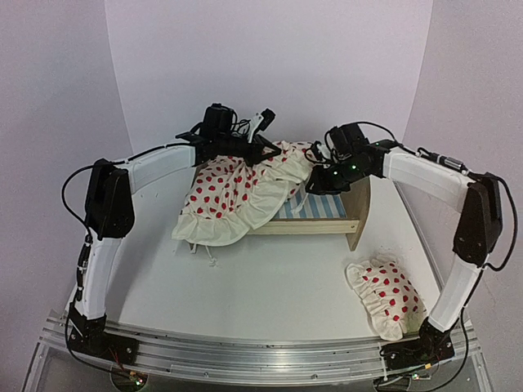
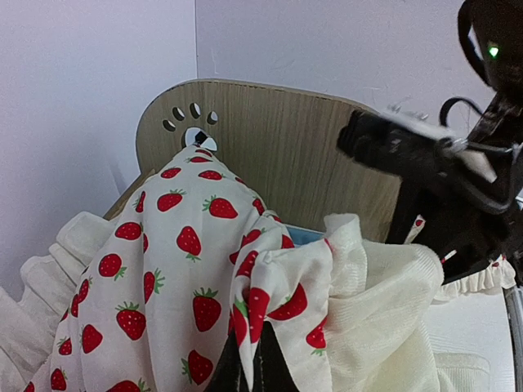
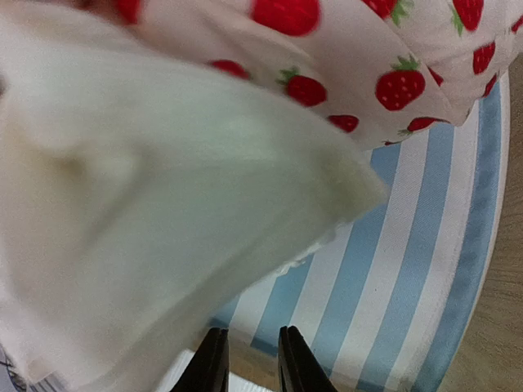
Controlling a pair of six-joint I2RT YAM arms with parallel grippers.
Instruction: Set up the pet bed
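The bed (image 1: 359, 208) lies lengthwise between left claw (image 2: 249, 359), pinching the blanket (image 2: 163, 269), and right claw (image 3: 249, 355) (jaws barely apart, grip unclear) at its fold.

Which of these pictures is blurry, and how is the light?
Right wrist view: the blanket is smeared out of focus, the striped mattress sharper. Left wrist view: strawberry print and headboard crisp. Top view: soft, even light, only faint shadows.

Your white table (image 1: 270, 282) carried the pet bed (image 1: 358, 214), right under the left fingers (image 2: 225, 376) and right fingers (image 3: 211, 363). The blanket (image 1: 225, 200) trailed its ruffle onto the table just left of the left fingers. The pillow (image 1: 384, 296) lay well apart, nearer you than the right fingers.
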